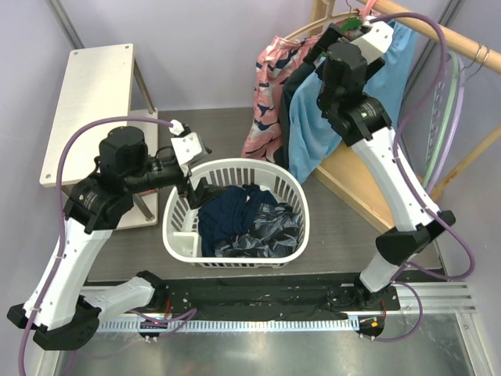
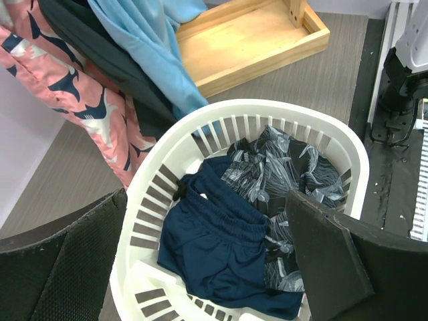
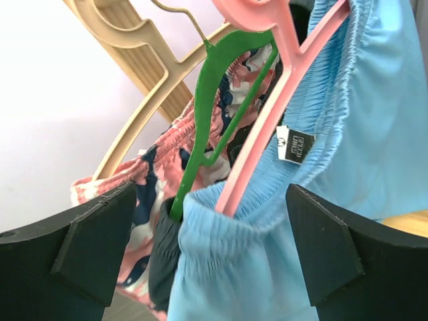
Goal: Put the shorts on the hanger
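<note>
The light blue shorts (image 3: 348,134) hang by their gathered waistband on the pink hanger (image 3: 267,127), whose arm runs inside the waistband. In the top view the shorts (image 1: 313,133) hang down from the wooden rail (image 1: 438,31). My right gripper (image 3: 210,231) is up at the rail. It is open, with its fingers standing wide on either side of the waistband and clamping nothing. My left gripper (image 2: 200,267) hovers open over the white laundry basket (image 2: 267,110), holding nothing.
The basket (image 1: 235,168) holds dark navy shorts (image 2: 214,247) and a dark leaf-patterned garment (image 2: 281,174). A green hanger (image 3: 207,120), a wooden hanger (image 3: 140,47) and a pink patterned garment (image 1: 270,94) hang beside the shorts. A wooden base (image 2: 254,40) lies to the right of the basket. A small table (image 1: 90,110) stands at the left.
</note>
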{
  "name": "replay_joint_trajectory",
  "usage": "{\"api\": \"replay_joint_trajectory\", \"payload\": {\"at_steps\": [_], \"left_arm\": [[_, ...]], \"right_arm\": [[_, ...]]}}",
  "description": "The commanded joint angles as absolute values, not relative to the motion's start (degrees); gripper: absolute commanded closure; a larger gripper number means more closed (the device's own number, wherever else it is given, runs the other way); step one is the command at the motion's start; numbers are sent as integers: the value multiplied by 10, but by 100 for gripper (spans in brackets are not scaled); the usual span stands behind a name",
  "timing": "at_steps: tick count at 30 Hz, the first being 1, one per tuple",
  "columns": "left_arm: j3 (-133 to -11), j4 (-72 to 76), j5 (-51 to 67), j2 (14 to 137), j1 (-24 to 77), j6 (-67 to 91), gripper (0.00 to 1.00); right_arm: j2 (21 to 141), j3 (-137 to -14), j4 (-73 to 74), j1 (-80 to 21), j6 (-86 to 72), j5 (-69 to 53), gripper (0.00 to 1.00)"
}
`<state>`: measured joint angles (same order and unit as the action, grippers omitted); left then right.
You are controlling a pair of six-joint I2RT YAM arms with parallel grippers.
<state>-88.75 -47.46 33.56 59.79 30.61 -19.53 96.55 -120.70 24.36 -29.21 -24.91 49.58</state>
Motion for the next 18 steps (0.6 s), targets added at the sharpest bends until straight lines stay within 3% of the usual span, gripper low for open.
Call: {"api": "replay_joint_trajectory", "payload": {"at_steps": [1, 9, 14, 18], "left_arm": [[-889, -469, 323, 586, 303, -169, 0], [-932, -469, 248, 621, 299, -72, 0], [-1037, -545, 272, 694, 216, -3, 0], [-1154, -695, 296, 795, 152, -12, 0]], "right_arm": [[893, -1176, 246, -308, -260, 512, 1], [773, -1082, 221, -314, -218, 446, 1], [645, -935, 125, -314, -107, 246, 1], [577, -880, 171, -314, -85, 149, 1]]}}
